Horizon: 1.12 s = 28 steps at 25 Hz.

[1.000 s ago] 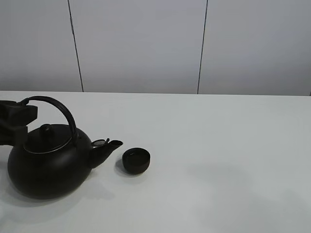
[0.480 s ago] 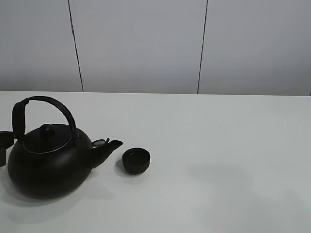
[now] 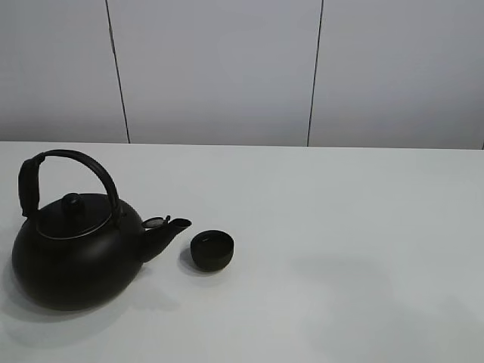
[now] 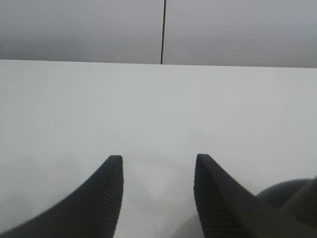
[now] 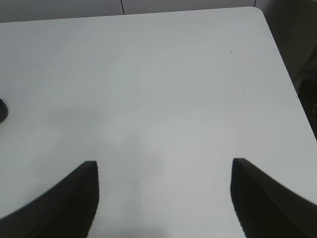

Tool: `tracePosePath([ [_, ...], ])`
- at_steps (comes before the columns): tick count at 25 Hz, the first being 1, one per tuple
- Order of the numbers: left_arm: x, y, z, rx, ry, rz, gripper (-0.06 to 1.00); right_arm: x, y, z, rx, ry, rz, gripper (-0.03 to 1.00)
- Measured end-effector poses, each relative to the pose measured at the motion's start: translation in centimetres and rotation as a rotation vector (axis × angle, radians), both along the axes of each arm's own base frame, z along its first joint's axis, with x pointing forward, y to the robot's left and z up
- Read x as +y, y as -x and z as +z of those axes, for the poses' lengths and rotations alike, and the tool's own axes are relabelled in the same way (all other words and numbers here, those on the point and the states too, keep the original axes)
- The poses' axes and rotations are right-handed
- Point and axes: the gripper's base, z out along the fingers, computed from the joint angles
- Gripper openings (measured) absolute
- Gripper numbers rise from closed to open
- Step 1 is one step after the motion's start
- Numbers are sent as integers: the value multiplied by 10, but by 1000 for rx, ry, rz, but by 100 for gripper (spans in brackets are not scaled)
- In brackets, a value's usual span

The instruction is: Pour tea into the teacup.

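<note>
The small black teacup stands on the white table, just right of the spout of the big black kettle. The kettle sits upright on the table with its arched handle up. No tea stream shows. Neither gripper shows in the exterior high view. My left gripper is open and empty over bare table, with a dark edge of the kettle at the corner of its wrist view. My right gripper is open wide and empty above bare table; the teacup's edge just shows there.
A pale panelled wall stands behind the table's far edge. The right wrist view shows the table's rounded corner and its side edge, with dark floor beyond.
My left gripper has let go of the kettle's handle and drawn away to the left, out of the exterior high view. The kettle and teacup have not moved.
</note>
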Motion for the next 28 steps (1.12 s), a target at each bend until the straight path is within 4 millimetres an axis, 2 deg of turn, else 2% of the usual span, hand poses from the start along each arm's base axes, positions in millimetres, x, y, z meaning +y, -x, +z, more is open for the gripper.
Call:
tracePosePath([
  [4, 1, -26, 9, 24, 72, -49, 34, 0, 0, 0, 0, 0, 0, 51],
  [6, -3, -41, 22, 35, 97, -79, 34, 0, 0, 0, 0, 0, 0, 51],
  [10, -1, -64, 70, 59, 112, -47, 34, 0, 0, 0, 0, 0, 0, 51],
  [14, -5, -72, 132, 107, 123, 21, 34, 0, 0, 0, 0, 0, 0, 51],
  [17, -4, -72, 163, 147, 126, 73, 34, 0, 0, 0, 0, 0, 0, 51],
  [20, 9, -74, 170, 193, 118, 136, 34, 0, 0, 0, 1, 0, 0, 51],
  [28, 82, -66, 167, 232, 63, 333, 34, 0, 0, 0, 1, 0, 0, 51],
])
